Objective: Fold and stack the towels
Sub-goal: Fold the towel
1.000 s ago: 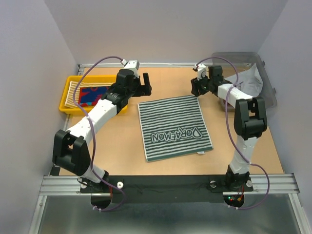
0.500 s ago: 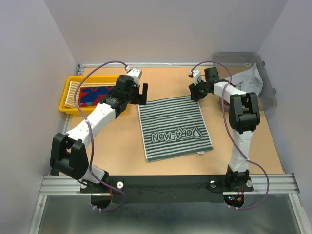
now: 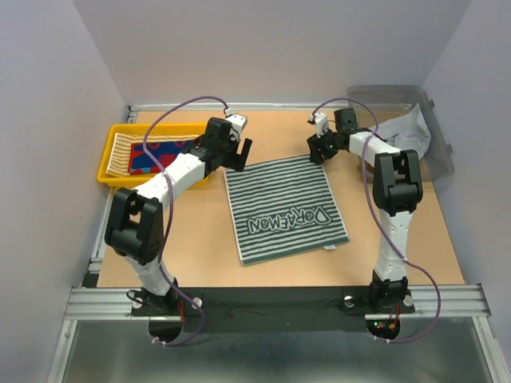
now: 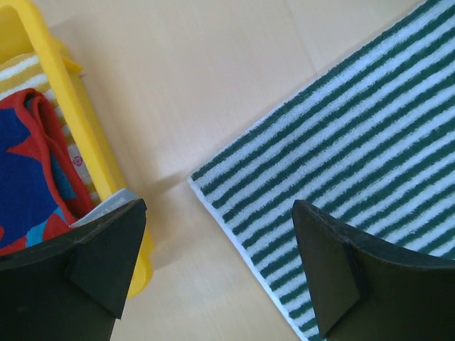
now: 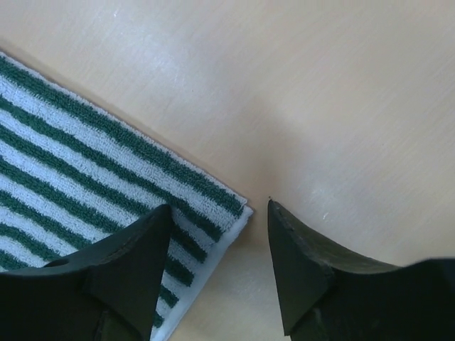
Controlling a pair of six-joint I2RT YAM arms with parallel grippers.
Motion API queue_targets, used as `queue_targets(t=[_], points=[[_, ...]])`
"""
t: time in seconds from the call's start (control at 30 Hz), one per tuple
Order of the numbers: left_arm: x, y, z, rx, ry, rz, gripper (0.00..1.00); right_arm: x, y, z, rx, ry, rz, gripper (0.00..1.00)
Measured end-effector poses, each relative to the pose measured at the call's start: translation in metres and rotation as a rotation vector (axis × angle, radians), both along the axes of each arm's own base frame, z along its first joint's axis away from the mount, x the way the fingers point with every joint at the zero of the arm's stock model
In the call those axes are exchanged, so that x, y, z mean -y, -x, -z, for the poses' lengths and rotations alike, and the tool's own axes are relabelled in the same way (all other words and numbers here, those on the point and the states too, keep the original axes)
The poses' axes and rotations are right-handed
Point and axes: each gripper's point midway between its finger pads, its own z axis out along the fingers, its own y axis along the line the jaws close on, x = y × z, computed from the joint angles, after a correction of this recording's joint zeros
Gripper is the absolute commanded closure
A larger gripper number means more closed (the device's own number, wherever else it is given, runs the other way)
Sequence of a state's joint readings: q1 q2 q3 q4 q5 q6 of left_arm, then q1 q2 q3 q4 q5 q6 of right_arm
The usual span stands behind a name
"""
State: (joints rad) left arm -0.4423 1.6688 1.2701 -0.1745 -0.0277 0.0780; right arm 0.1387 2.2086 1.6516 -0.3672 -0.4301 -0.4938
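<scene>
So, the green-and-white striped towel (image 3: 285, 209) lies spread flat in the middle of the table (image 3: 200, 231), slightly askew. The word "DORAEMON" (image 3: 287, 219) runs across its near half in outlined letters, turned so that it reads from the far side.

The left gripper (image 3: 237, 152) hangs over the towel's far left corner. Its fingers are spread wide with nothing between them but the corner and bare table below. The right gripper (image 3: 317, 149) is at the far right corner with its fingers partly apart. In the wrist view one finger (image 5: 135, 263) sits over the stripes and the other over bare wood, with the corner tip between them, unpinched. I can't tell whether either finger touches the cloth.

At the far left is a yellow tray (image 3: 104, 163) holding a folded red-and-blue towel (image 3: 152, 155) on top of a yellow-cream striped towel (image 3: 121, 150). A small white tag (image 4: 77, 160) with a red mark shows by the tray wall, too small to read.

At the far right a clear plastic bin (image 3: 439, 136) holds a rumpled grey towel (image 3: 411, 128).
</scene>
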Motion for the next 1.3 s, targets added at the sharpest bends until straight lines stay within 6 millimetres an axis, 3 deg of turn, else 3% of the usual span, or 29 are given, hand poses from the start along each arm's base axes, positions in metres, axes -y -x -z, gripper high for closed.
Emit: queue_targets(t=[0.2, 0.3, 0.6, 0.9, 0.97, 1.3], points=[[0.005, -0.019, 0.025, -0.059, -0.053, 0.034, 0.17, -0.006, 0.001, 0.002, -0.018, -0.021, -0.034, 0.88], [0.008, -0.033, 0.032, -0.076, -0.062, 0.049, 0.18, -0.005, 0.005, 0.005, -0.032, -0.016, -0.043, 0.99], [0.001, -0.065, 0.060, -0.146, -0.080, 0.072, 0.34, -0.001, 0.004, 0.005, -0.026, 0.006, -0.038, 1.00], [-0.004, -0.048, 0.103, -0.301, -0.111, 0.138, 0.37, 0.008, 0.006, 0.005, -0.024, 0.038, -0.011, 0.99], [-0.003, -0.047, 0.107, -0.315, -0.110, 0.149, 0.44, 0.013, 0.007, 0.005, -0.027, 0.043, -0.002, 1.00], [0.003, -0.057, 0.110, -0.308, -0.103, 0.164, 0.46, 0.019, 0.008, 0.004, -0.031, 0.048, 0.012, 1.00]])
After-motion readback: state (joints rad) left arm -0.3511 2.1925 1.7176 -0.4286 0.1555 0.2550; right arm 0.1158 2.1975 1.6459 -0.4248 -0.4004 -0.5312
